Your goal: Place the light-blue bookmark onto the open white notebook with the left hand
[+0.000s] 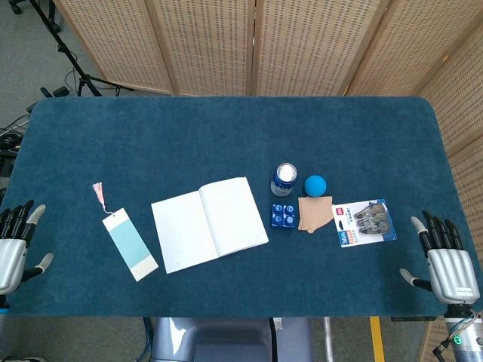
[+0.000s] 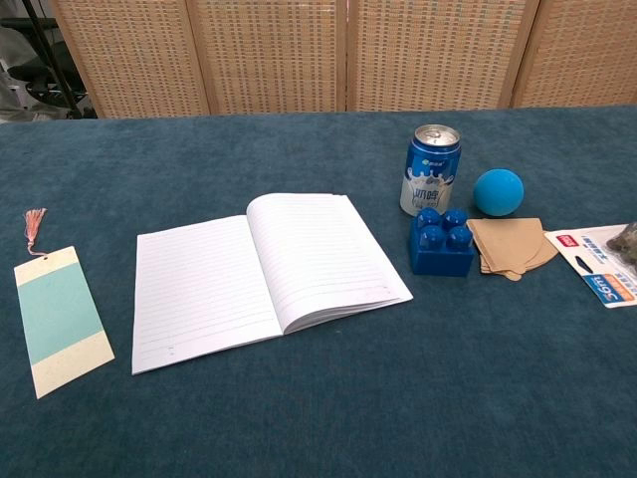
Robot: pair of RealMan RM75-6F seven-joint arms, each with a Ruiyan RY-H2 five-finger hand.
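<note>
Both hands wait at the table's near edge, left hand [image 1: 15,245] and right hand [image 1: 445,260] empty with fingers spread, nothing begun. The bookmark [image 1: 130,246] lies flat just left of the open notebook [image 1: 209,223], handy for the left hand.

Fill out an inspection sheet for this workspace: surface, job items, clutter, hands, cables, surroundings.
Surface: table covered in dark blue cloth.
Job's things: light-blue bookmark with a pink tassel lies flat left of the open white notebook, apart from it; nothing lies on the notebook's pages.
Clutter: drink can, blue ball, blue toy brick, tan paper pieces and a carded pack, all right of the notebook.
Hands: left hand and right hand hover above the near table edges, fingers apart, holding nothing.
Cables: some on the floor at far left.
Surroundings: wicker screen behind; stand legs at left.
</note>
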